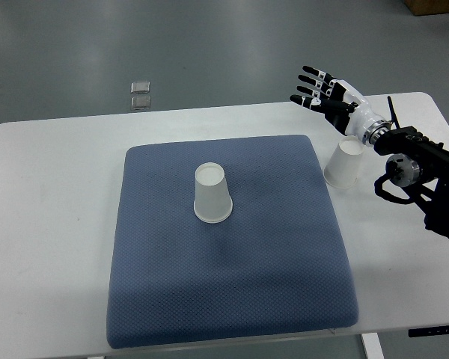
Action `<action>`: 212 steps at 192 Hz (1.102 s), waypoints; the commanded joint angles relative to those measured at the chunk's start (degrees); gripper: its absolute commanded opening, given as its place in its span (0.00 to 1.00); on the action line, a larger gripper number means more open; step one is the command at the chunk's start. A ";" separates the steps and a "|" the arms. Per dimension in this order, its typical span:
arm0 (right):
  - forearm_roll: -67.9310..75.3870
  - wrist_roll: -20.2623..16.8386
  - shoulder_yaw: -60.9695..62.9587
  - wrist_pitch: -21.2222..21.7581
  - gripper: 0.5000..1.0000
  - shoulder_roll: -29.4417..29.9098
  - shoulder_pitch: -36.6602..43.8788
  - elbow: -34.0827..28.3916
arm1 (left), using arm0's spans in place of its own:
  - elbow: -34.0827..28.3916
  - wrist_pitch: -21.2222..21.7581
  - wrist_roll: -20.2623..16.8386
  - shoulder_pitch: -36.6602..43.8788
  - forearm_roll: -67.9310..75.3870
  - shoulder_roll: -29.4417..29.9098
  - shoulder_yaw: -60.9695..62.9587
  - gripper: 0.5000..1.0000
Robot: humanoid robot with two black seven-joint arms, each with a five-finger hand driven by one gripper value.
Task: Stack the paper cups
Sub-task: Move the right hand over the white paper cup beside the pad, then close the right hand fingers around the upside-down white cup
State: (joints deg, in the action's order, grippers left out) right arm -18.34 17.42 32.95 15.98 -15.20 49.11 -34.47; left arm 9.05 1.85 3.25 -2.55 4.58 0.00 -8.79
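Note:
One white paper cup point(212, 195) stands upside down near the middle of the blue mat point(232, 299). A second white paper cup point(344, 164) stands upside down on the white table just off the mat's right edge. My right hand point(319, 91) hovers above the table's far right, up and left of that second cup, fingers spread and holding nothing. Its black forearm comes in from the right edge, passing just right of the second cup. The left arm does not show.
The white table point(52, 224) carries the mat, with bare strips on the left and right. Two small clear square pieces point(141, 94) lie on the grey floor beyond the table's far edge.

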 commanded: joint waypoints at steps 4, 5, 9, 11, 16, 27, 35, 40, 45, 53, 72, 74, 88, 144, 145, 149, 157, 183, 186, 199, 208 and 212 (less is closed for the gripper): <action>-6.36 0.42 0.10 3.54 0.83 -2.29 1.34 -0.07 | 0.00 0.00 0.00 0.00 -0.01 0.00 0.00 1.00; -7.14 0.42 0.19 3.80 0.83 -2.55 1.52 0.02 | 0.00 0.00 0.00 0.00 -0.01 0.00 0.00 1.00; -8.55 0.51 0.19 4.24 0.83 -3.08 1.87 0.02 | 0.00 0.00 0.00 0.00 -0.01 0.00 0.00 1.00; -9.34 0.60 0.19 4.42 0.83 -3.35 2.13 0.02 | 0.00 0.00 0.00 0.00 -0.01 0.00 0.00 1.00; -11.53 1.03 0.10 4.85 0.83 -4.22 2.66 0.02 | 0.00 0.08 0.00 0.00 -0.01 0.00 0.00 1.00; -15.50 2.44 -0.08 5.21 0.83 -5.63 3.54 0.02 | 0.00 0.00 0.00 0.00 0.07 0.00 0.00 1.00; -19.28 3.41 -0.16 5.38 0.83 -6.78 4.24 0.02 | 0.00 0.00 0.00 0.00 -0.01 0.00 0.00 1.00; -22.43 4.02 -0.16 5.38 0.83 -7.39 4.68 0.02 | 0.00 0.00 0.00 0.00 -0.01 0.00 0.00 1.00; -24.55 4.38 -0.16 5.47 0.83 -7.66 4.95 -0.07 | 0.00 0.08 0.00 0.00 -0.01 0.00 0.00 1.00; -28.77 5.17 -0.16 5.56 0.83 -8.09 5.30 -0.07 | 0.00 0.08 0.00 0.00 -0.01 0.00 0.00 1.00; -38.08 8.50 -0.25 5.82 0.83 -8.80 5.91 -0.16 | 0.00 0.00 0.00 0.00 -0.01 0.00 0.00 1.00; -38.87 8.77 -0.25 5.91 0.83 -8.97 5.91 -0.16 | 0.00 0.00 0.00 0.00 0.07 0.00 0.00 1.00; -44.67 10.44 -0.34 5.91 0.83 -10.38 6.00 -0.60 | 0.00 0.00 0.00 0.00 -0.01 0.00 0.00 1.00; -59.88 15.54 -8.60 2.40 0.82 -13.81 7.76 -3.41 | 0.00 0.00 0.00 0.00 -0.01 0.00 0.00 1.00; -59.88 15.54 -8.60 2.39 0.82 -13.81 7.76 -3.41 | 0.00 0.00 0.00 0.00 -0.01 0.00 0.00 1.00; -60.23 15.80 -9.48 1.78 0.82 -14.07 8.02 -3.32 | 0.00 0.00 0.00 0.00 -0.01 0.00 0.00 1.00; -61.20 16.24 -11.59 0.46 0.82 -14.69 8.46 -3.32 | 0.00 0.00 0.00 0.00 -0.01 0.00 0.00 1.00; -62.08 16.94 -17.13 -2.62 0.82 -14.95 10.04 -3.32 | 0.00 0.00 0.00 0.00 -0.01 0.00 0.00 1.00; -62.17 16.94 -20.29 -5.08 0.82 -15.04 10.66 -3.32 | 0.00 0.00 0.00 0.00 -0.01 0.00 0.00 1.00; -62.17 17.03 -24.07 -7.98 0.82 -15.04 10.92 -3.32 | 0.00 0.00 0.00 0.00 0.07 0.00 0.00 1.00; -62.17 17.03 -26.62 -9.91 0.81 -15.13 11.19 -3.23 | 0.00 0.00 0.00 0.00 0.07 0.00 0.00 1.00; -62.17 17.03 -27.58 -10.61 0.81 -15.13 11.54 -3.23 | 0.00 0.00 0.00 0.00 0.07 0.00 0.00 1.00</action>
State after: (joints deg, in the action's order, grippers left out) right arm -80.47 34.42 10.65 9.34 -30.22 59.82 -37.82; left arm 9.05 1.87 3.25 -2.55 4.59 0.00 -8.79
